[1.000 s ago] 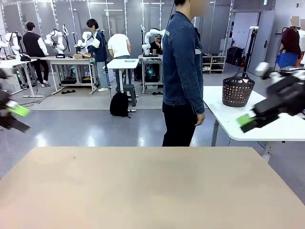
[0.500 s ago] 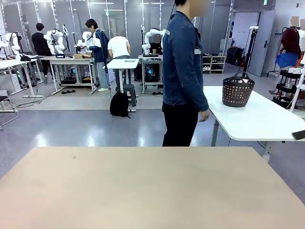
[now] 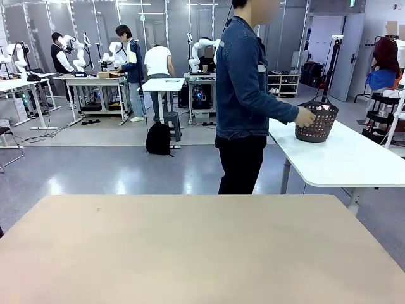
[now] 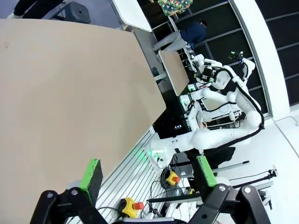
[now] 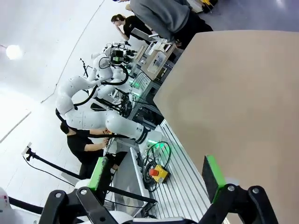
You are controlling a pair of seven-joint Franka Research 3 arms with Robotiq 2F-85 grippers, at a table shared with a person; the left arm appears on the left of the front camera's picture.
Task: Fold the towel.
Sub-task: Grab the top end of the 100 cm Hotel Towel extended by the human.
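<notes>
Front view: the towel is not on the tan tabletop (image 3: pixel 202 253), so folding is unstarted. It is perhaps in the black perforated basket (image 3: pixel 318 121) by the person's hand (image 3: pixel 305 117). Left gripper (image 4: pixel 148 172) and right gripper (image 5: pixel 156 172) have fingers spread, empty.

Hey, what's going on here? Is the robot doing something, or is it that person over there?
Right now it is the person. Standing across the tan table, they have turned to a white side table, with a hand at the rim of a black basket standing on it. The robot's arms are handling nothing: the left gripper and the right gripper are both open with nothing between their fingers, each by an edge of the tan table. Folding has not yet started.
</notes>
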